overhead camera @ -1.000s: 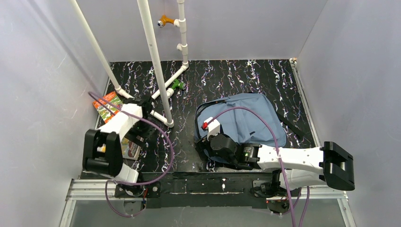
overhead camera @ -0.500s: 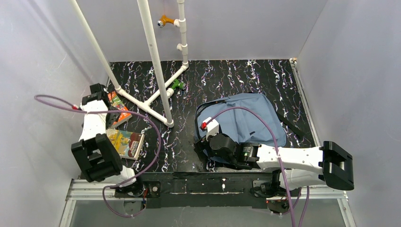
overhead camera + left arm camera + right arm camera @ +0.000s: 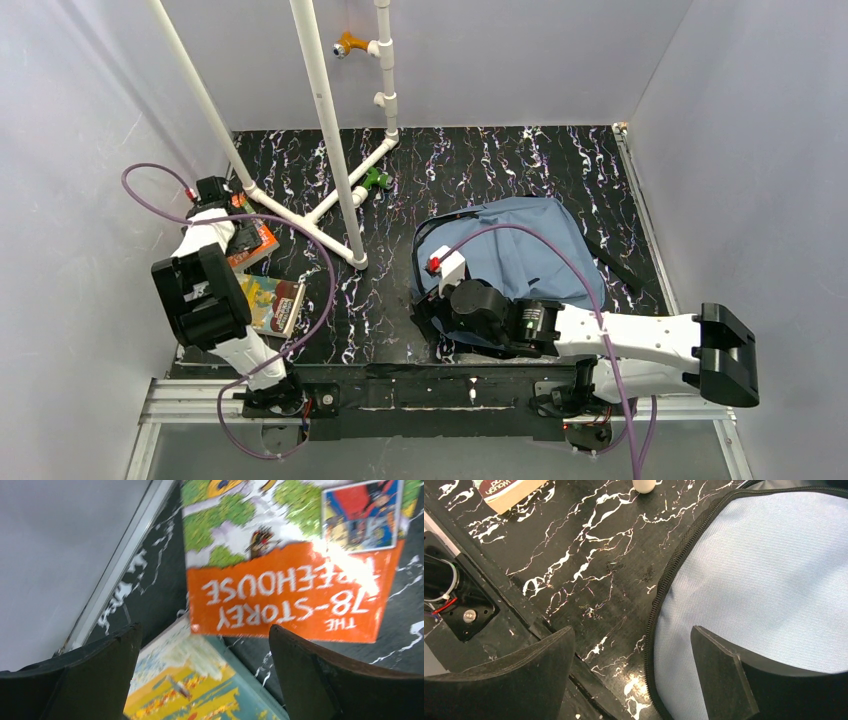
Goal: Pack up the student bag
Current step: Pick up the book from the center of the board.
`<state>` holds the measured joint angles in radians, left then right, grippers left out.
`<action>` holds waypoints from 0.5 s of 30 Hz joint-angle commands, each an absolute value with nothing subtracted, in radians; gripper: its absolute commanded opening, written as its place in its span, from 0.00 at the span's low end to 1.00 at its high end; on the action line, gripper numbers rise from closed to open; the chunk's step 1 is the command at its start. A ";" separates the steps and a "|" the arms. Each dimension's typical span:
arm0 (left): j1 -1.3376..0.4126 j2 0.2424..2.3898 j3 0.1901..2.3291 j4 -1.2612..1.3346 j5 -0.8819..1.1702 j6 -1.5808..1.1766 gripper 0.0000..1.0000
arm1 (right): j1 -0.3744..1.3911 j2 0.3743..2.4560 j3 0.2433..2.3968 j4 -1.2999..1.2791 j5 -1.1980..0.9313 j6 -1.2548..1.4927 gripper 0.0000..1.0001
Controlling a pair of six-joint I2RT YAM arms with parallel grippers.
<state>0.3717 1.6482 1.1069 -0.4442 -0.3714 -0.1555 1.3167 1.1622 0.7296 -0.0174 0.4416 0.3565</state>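
**Left claw over the books, right claw at the bag's rim**

The left claw [image 3: 204,630] hangs with its fingers spread wide and nothing between them. Right below it, and a little toward its right finger, an orange book [image 3: 295,590] lies flat on the table [image 3: 480,170]. The book's title edge is nearest the claw and runs along the line from finger to finger, so its long axis leads straight ahead, away from the claw. A second book [image 3: 190,690], yellow and teal, lies just under the claw's near side, its corner at or just under the orange one's title edge. Lying flat like this, the orange book looks too broad to take across its cover, so I judge a grip on one edge is what the next move needs.

The right claw [image 3: 632,630] is also spread wide and holds nothing. It hovers low over the bag [image 3: 764,580], whose black zipper [image 3: 669,580] curves between the fingers, with blue cloth toward the right finger and bare table toward the left. I cannot tell whether the zipper is open.

From the left claw, the bag lies well apart to the right, past the foot of a white pipe frame [image 3: 325,120]. It stretches from the right claw's side slantwise toward the far right. The left arm is nearer the books and the right arm nearer the bag.
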 commanded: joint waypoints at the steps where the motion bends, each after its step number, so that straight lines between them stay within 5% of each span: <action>1: 0.393 1.715 1.140 -0.377 -0.237 -0.015 0.98 | 1.316 1.107 0.775 -0.046 0.440 0.325 0.93; 15: 0.440 1.730 1.026 -0.361 -0.055 0.007 0.98 | 1.316 1.045 0.750 -0.043 0.475 0.306 0.95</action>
